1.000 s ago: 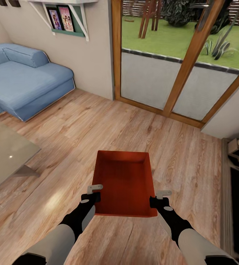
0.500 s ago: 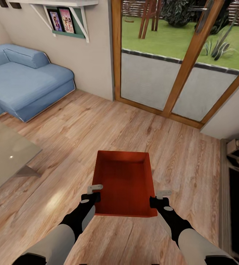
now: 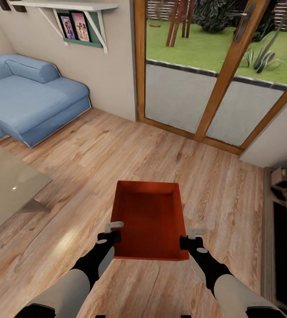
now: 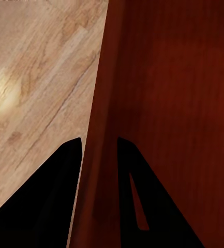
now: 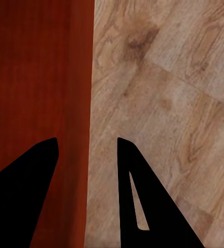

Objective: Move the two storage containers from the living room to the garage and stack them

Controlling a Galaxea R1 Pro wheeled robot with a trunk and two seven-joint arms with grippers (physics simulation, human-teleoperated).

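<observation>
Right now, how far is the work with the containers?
Done: one storage container is lifted off the wood floor. In hand: the left gripper and right gripper each clamp a side wall of it, in the living room near the blue sofa. Left: reaching the garage, setting it down, fetching and stacking the other.

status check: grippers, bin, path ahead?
Left gripper and right gripper shut on storage container side walls. Container held above wood floor. Glass doors ahead.
</observation>
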